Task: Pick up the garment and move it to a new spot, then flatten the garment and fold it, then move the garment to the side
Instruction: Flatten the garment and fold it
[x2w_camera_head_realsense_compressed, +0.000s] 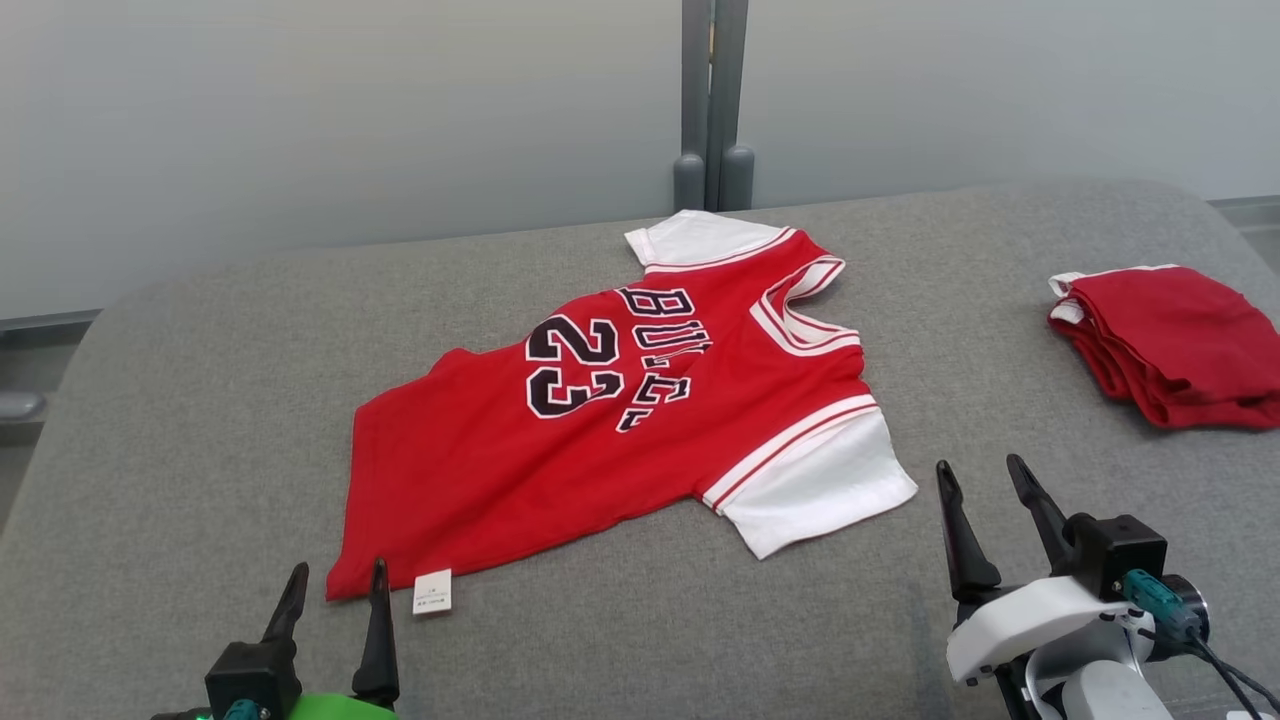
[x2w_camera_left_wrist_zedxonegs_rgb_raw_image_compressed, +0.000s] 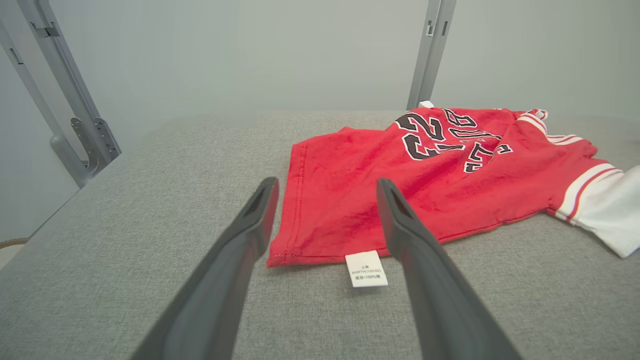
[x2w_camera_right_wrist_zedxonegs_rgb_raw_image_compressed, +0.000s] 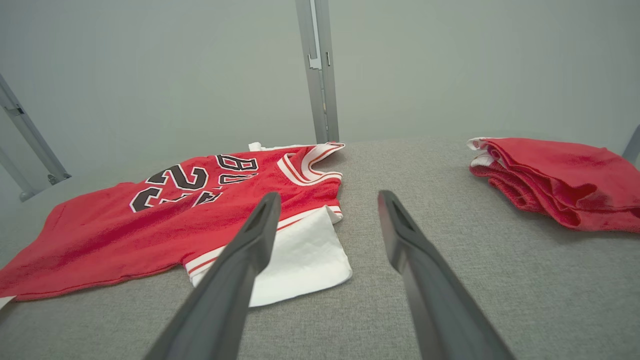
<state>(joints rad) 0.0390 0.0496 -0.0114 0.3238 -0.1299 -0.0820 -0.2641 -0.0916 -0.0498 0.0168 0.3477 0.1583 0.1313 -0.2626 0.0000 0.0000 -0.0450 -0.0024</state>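
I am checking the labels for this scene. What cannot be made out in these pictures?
Small white care tag, left wrist view: print too small to read.
Red jersey with white sleeves, head view: a crease hides part of black lettering.
Folded red cloth pile, head view: cut off by the right edge; piece count unclear.

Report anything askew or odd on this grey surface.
The red jersey lies crooked, not flat: a crease buckles its lettering, hiding letters. Its white care label sticks out from underneath. Nothing looks spilled or damaged.
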